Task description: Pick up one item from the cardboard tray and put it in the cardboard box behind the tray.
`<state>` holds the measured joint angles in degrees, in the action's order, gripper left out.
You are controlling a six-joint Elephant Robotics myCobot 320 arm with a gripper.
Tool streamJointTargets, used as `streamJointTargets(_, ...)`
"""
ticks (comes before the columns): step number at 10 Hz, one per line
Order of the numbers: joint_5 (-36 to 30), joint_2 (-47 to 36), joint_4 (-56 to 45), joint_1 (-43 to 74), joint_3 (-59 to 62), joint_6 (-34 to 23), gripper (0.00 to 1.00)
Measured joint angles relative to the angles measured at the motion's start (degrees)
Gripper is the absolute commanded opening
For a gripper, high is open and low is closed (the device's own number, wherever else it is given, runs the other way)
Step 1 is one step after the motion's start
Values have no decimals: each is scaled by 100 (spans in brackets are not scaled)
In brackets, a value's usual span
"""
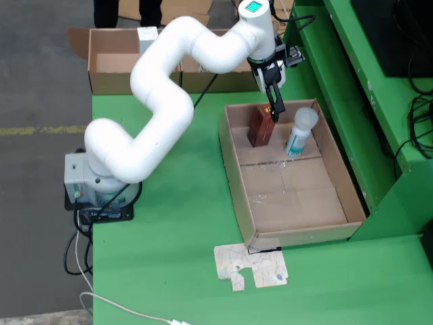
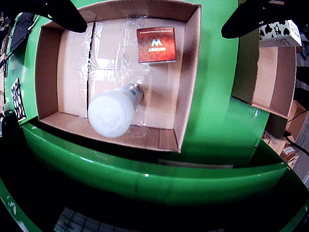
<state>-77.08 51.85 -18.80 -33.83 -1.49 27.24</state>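
Carton and bottle in tray

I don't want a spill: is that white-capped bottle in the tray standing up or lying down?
Standing up. The bottle rests on its base in the tray, cap on top; the wrist view looks straight down onto its cap.

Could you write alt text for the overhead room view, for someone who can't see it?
A white robot arm reaches over a cardboard tray on a green table, above a brown box and a white-capped bottle.
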Motion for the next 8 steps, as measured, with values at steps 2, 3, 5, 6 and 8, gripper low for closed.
streamJointTargets(2,-35,-9,-194,44,0,9,100)
streamJointTargets(3,-79,-105,-387,61,0,18,100)
streamJointTargets(5,-96,-114,-545,79,0,18,100)
streamJointTargets(6,-123,-114,-642,79,0,26,100)
streamJointTargets(8,-131,-413,-440,70,-360,44,100)
